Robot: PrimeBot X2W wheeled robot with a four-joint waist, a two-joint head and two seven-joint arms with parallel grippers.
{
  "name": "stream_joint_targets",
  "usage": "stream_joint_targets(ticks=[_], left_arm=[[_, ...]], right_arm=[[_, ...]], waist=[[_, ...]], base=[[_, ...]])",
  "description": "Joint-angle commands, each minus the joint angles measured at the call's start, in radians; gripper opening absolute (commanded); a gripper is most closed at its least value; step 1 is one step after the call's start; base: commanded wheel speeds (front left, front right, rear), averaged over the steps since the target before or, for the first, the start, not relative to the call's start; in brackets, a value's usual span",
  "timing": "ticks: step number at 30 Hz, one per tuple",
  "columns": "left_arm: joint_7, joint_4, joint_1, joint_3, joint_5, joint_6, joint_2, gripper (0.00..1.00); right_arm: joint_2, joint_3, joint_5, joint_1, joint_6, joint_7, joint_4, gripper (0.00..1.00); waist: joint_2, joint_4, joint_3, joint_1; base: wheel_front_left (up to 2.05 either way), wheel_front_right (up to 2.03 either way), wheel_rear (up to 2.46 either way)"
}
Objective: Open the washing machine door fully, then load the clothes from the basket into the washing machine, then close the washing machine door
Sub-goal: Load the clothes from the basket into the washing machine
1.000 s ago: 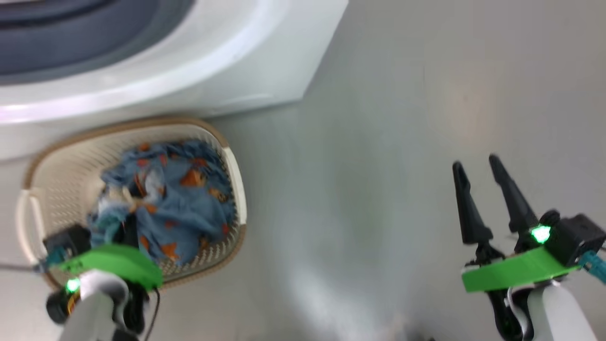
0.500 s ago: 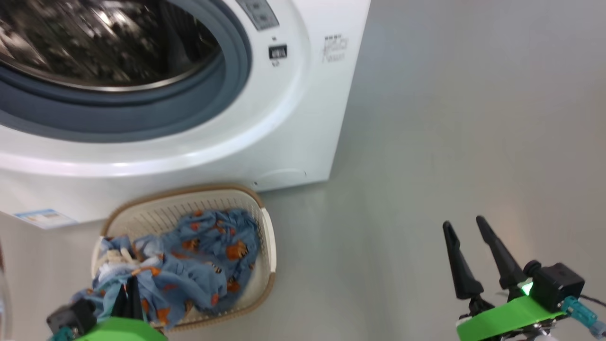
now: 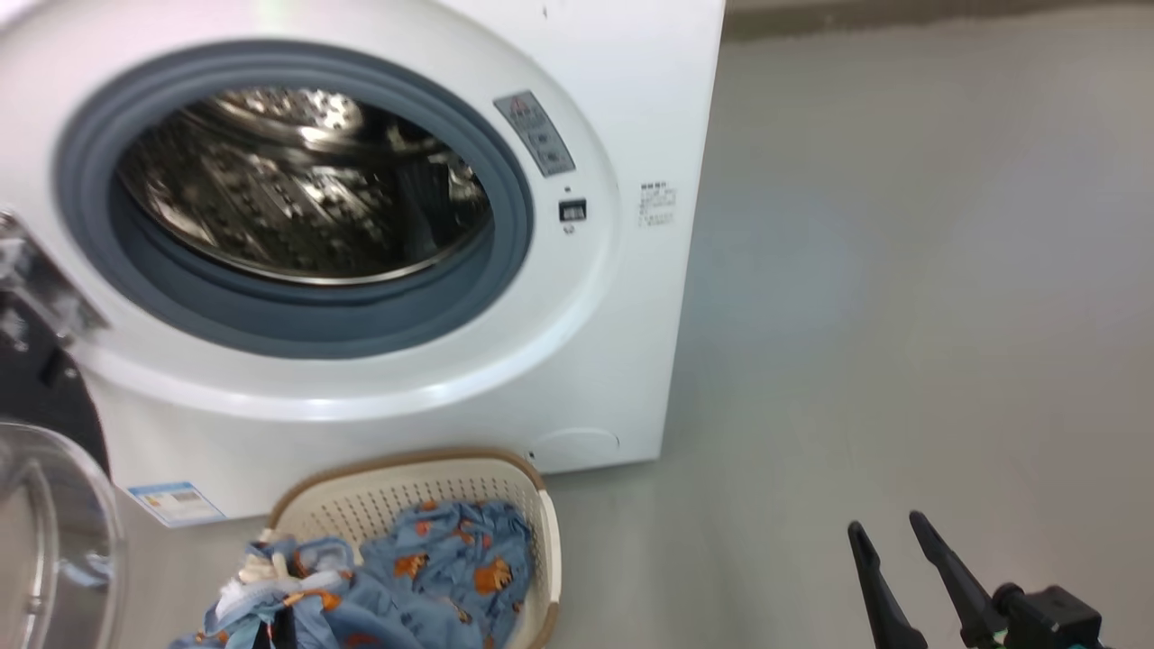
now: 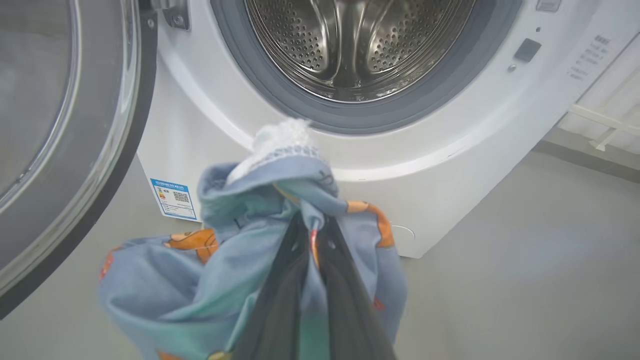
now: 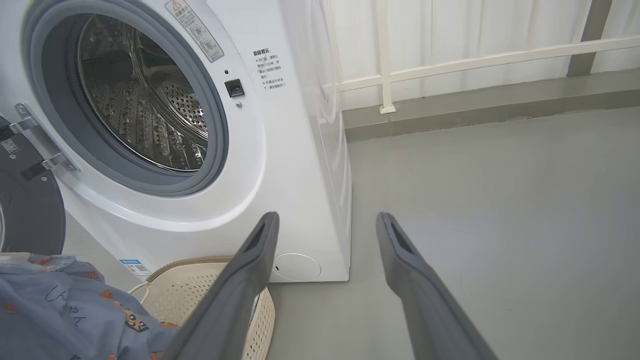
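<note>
The washing machine (image 3: 586, 361) stands with its steel drum (image 3: 297, 198) exposed. Its door (image 3: 45, 541) is swung open to the left, and the black rim (image 4: 135, 125) fills the left of the left wrist view. My left gripper (image 4: 312, 225) is shut on the clothes (image 4: 240, 250), and a light blue fold hangs from its fingers in front of the machine (image 4: 200, 125). More of the clothes (image 3: 442, 577) lies in the basket (image 3: 406, 469) at the machine's foot. My right gripper (image 3: 888, 527) is open over bare floor to the right, with nothing between its fingertips (image 5: 326, 216).
In the right wrist view the machine (image 5: 280, 175) is at the left, with the basket (image 5: 210, 290) and the lifted clothes (image 5: 60, 310) below it. A white railing (image 5: 450, 65) runs along the wall behind. Grey floor (image 3: 902, 315) stretches right of the machine.
The head camera has tilted up from the basket to the drum opening. My left gripper stays shut on the cloth and has raised part of it out of the basket. The right gripper stays open.
</note>
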Motion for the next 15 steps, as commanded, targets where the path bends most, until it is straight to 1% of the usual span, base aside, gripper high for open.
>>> stream_joint_targets(ticks=[1,5,9,15], left_arm=[[-0.014,-0.050,-0.003,0.031,0.015,0.010,0.011,0.00],[-0.014,-0.139,0.060,0.023,0.046,0.025,0.011,0.00],[-0.014,-0.192,0.108,0.026,0.072,0.033,0.011,0.00],[-0.014,-0.278,0.137,0.042,0.117,0.020,0.011,0.00]], right_arm=[[-0.016,0.017,-0.006,-0.004,0.002,-0.005,-0.021,1.00],[-0.014,-0.004,-0.009,0.016,0.002,-0.005,-0.024,1.00],[-0.010,-0.008,-0.011,0.026,0.002,-0.005,-0.026,1.00],[-0.009,-0.008,-0.013,0.035,0.002,-0.005,-0.030,1.00]], waist=[[0.0000,0.030,-0.072,0.0001],[0.0000,0.038,-0.106,0.0001],[0.0000,0.040,-0.124,0.0001],[0.0000,0.043,-0.131,0.0001]], base=[[0.00,0.00,0.00],[0.00,0.00,0.00],[0.00,0.00,0.00],[0.00,0.00,0.00]])
